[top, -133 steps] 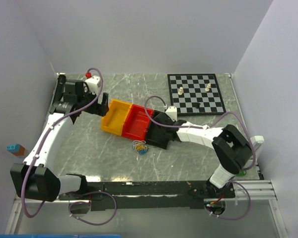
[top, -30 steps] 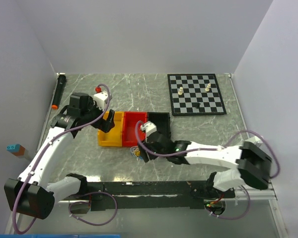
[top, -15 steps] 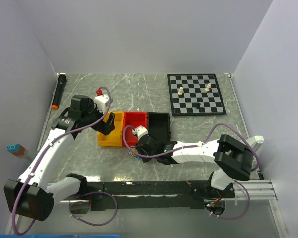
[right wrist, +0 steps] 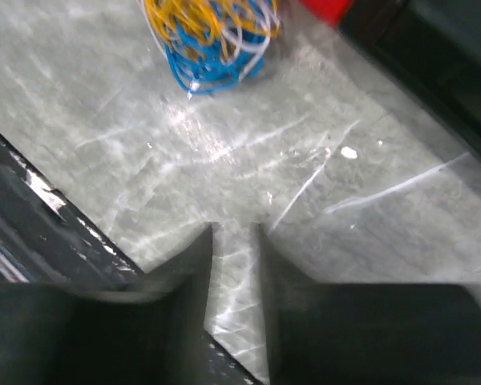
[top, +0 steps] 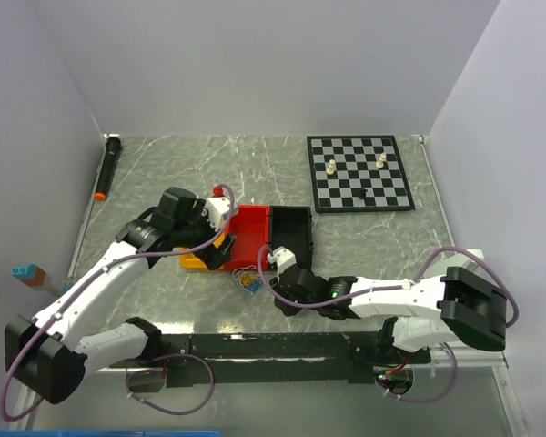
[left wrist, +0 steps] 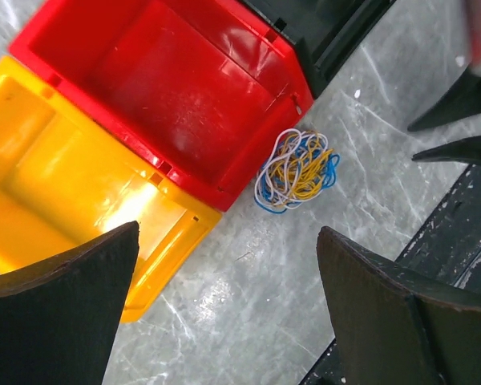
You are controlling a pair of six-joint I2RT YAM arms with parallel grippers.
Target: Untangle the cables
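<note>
Right fingers (right wrist: 180, 309) near curly, tangled cables (right wrist: 212, 36)

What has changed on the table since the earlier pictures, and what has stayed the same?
The left gripper swung in to the yellow bin; the right gripper reached the cables, then drew back empty, jaws narrower. The chessboard is unchanged.

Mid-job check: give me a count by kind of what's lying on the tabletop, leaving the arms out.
Bins: 3 (yellow bin, red bin, black bin)
Cable clump: 1
Chessboard: 1
Chess pieces: 3
Marker: 1
Total: 9
</note>
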